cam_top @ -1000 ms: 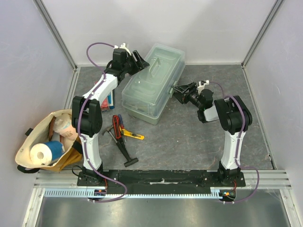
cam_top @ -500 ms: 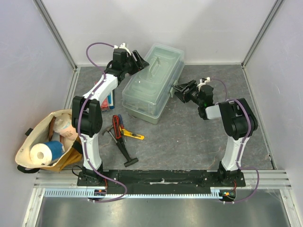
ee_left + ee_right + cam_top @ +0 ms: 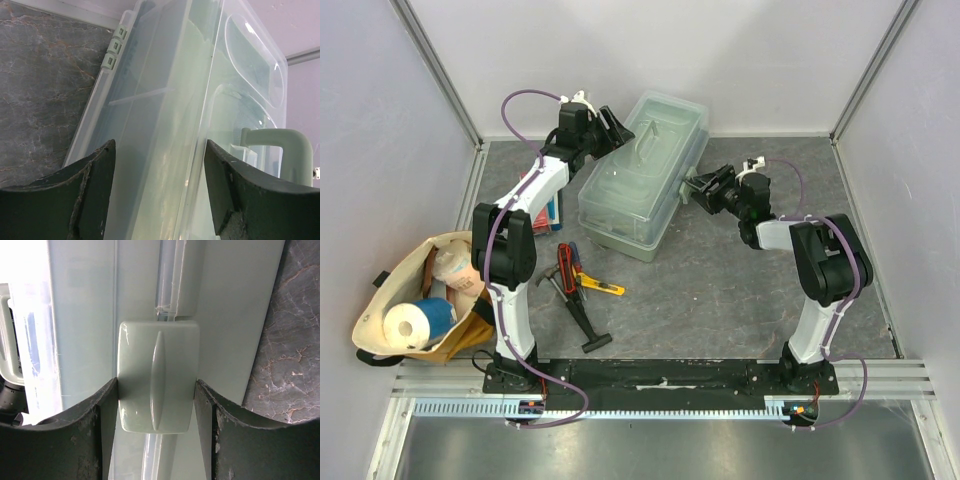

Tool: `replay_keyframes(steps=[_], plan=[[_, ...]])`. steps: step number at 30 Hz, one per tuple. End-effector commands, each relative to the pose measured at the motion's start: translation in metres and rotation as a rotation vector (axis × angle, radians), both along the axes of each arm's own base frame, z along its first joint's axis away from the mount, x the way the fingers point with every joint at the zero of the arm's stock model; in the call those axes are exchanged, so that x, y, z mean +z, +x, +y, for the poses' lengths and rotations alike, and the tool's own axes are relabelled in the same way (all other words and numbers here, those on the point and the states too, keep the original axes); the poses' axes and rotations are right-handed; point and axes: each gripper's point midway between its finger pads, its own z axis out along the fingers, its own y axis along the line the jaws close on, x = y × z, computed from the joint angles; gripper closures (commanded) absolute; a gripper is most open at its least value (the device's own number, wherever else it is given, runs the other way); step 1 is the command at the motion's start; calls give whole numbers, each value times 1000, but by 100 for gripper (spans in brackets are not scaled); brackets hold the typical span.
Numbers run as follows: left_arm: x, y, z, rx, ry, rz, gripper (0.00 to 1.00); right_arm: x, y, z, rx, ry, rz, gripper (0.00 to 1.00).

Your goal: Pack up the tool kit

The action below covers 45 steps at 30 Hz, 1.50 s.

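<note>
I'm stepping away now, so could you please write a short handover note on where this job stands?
Left tool: open, straddling the toolbox's far-left edge.
Right tool: jaws either side of the box's latch, touching its edges; firm grip unclear.
Toolbox: closed, mid-table.
Hammer, cutter, yellow knife: loose on the table near the left arm.
Done: nothing packed.
Left: unlatch, open the lid, load the tools, close.
</note>
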Motion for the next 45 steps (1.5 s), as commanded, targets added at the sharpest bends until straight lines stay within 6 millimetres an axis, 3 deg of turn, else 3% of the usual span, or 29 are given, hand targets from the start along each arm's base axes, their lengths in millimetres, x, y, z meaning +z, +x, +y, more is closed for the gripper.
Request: replay_keyframes(steps=[1,5,8,10,15,18,23,26,29,33,38,45], plan=[[-132,-129,-62,-236,80,547,34,91,-21,55,165,79,-286,66],[-132,-124,-56,-209,76,551,34,94,-22,44,122,133,-288,59],[-131,-123,-53,-197,74,551,34,89,-24,30,67,178,-278,48],[-131,-121,-50,-188,70,553,34,89,-26,19,24,227,-283,31],[-130,-116,-45,-170,64,553,34,83,-33,-3,-62,309,-292,2],[-130,-115,-43,-165,62,553,34,81,-36,-13,-92,329,-300,2],[-125,-111,-38,-154,61,541,34,55,-38,-35,-183,234,-219,2],[-112,-103,-30,-136,66,500,34,24,-44,-57,-266,72,-92,2],[-93,-93,-22,-122,77,447,32,-3,-52,-92,-386,-165,45,2],[-69,-83,-23,-152,82,371,32,-5,-61,-122,-454,-364,110,2],[-50,-76,-20,-160,106,317,32,7,-50,-108,-347,-422,68,2],[-28,-76,-22,-193,115,255,32,15,-35,-60,-152,-395,-5,2]])
